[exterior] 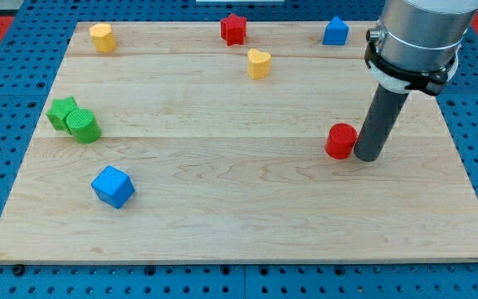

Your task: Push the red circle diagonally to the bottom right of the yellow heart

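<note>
The red circle (pixel 340 141) lies right of the board's middle. My tip (pixel 366 157) stands just to its right, touching or nearly touching it. The yellow heart (pixel 259 63) sits near the view's top, up and to the left of the red circle.
A red star (pixel 234 29) and a blue block (pixel 334 31) sit at the view's top. A yellow block (pixel 101 37) is at the top left. A green star (pixel 61 112) and a green circle (pixel 83 126) touch at the left. A blue cube (pixel 112 186) lies lower left.
</note>
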You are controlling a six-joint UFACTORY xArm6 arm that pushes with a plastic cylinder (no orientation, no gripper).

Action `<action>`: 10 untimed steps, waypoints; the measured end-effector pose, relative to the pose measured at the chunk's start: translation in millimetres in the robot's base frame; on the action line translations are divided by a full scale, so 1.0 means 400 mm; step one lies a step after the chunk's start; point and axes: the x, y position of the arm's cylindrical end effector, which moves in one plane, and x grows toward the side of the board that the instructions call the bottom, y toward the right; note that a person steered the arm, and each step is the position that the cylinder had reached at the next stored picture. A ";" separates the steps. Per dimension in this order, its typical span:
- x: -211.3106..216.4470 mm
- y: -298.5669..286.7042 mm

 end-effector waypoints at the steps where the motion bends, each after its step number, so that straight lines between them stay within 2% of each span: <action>1: 0.003 -0.073; 3: -0.164 -0.027; 5: -0.196 -0.020; 8: -0.196 -0.270; 10: -0.291 -0.346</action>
